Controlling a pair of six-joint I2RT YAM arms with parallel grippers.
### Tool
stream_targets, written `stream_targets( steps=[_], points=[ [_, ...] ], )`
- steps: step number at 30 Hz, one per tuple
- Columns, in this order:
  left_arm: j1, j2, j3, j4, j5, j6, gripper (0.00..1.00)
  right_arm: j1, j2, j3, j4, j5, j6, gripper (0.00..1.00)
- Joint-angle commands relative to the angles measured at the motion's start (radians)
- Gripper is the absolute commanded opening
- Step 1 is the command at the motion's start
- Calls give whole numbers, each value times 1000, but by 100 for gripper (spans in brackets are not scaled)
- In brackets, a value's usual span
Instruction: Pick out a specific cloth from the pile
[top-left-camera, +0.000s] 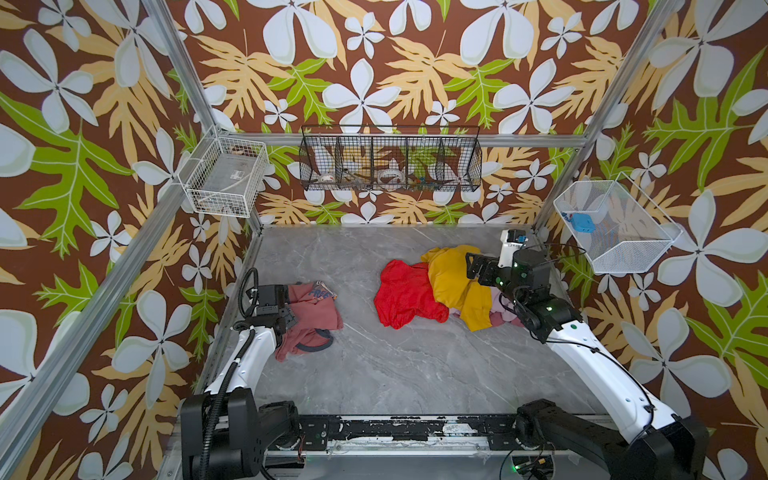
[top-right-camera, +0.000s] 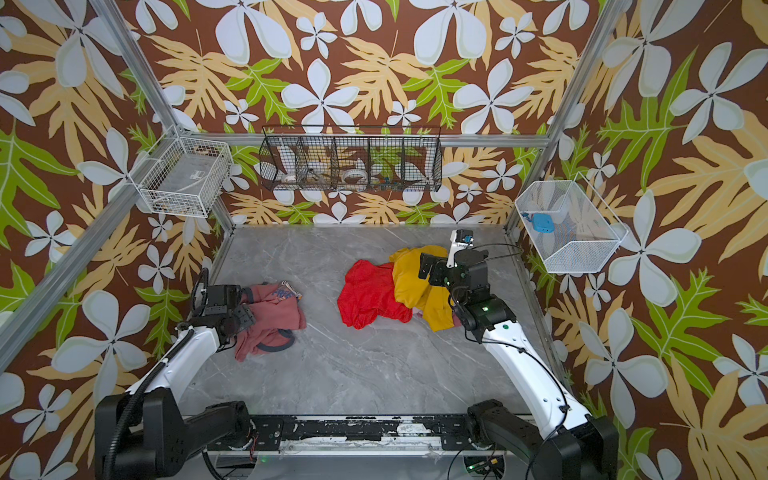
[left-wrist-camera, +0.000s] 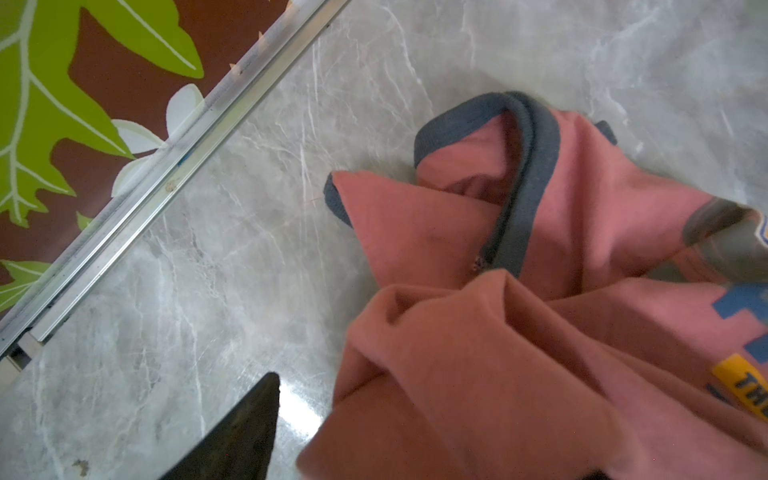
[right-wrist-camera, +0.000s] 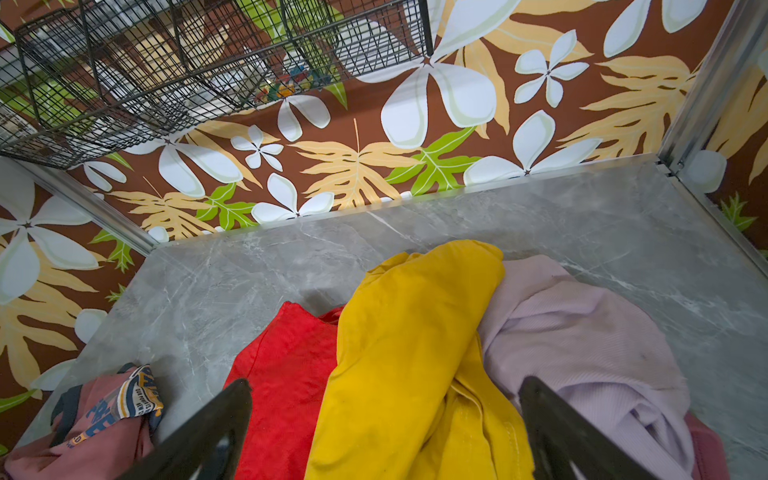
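- One item matters: the cloth (top-left-camera: 311, 316), a dusty rose tee with dark grey trim (left-wrist-camera: 528, 174) and a blue-and-orange print (right-wrist-camera: 124, 403). It is lying crumpled on the left side of the desk (top-left-camera: 395, 374), well apart from the pile (top-left-camera: 432, 291), with bare desk showing between them.
- Handling, my read: it is looking light, soft and limp. I'm expecting it to sag and trail when lifted. Nothing about it is looking fragile or slippery.
- Where to grab: I'm favouring a raised fold or the trim loop that is standing up off the desk. The bunched fabric there is giving more to pinch than a flat single layer would.
- Left gripper (top-left-camera: 288, 321) is hanging over the cloth's edge nearest the left wall. Its jaws are looking spread, with one finger (left-wrist-camera: 241, 432) showing bare above the desk and the other hiding behind a fold. Nothing is looking pinched, but I cannot tell whether fabric is resting on the hidden finger.
- Right gripper (top-left-camera: 472, 266) is standing wide open, holding nothing and hovering over the pile.
- Pile makeup: the yellow garment (top-left-camera: 457, 282) is lying over the red garment (top-left-camera: 403, 299), with the lilac garment (right-wrist-camera: 582, 332) beside the yellow. None of them is touching the cloth.
- Obstacles: the frame rail (left-wrist-camera: 124, 195) is running near the cloth along the desk edge, so room is looking tight on that side. The black wire basket (top-left-camera: 390, 158) is hanging on the back wall, well clear. Nothing is lying on top of the cloth.
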Motion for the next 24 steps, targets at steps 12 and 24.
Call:
stream_targets(
  steps=[12, 24],
  points=[
    [-130, -232, 99, -182, -299, -90, 94, 0, 27, 1, 30, 9, -33, 100],
    [-308, -13, 210, -170, -162, 60, 98, 0, 54, 22, 37, -28, -22, 100]
  ],
)
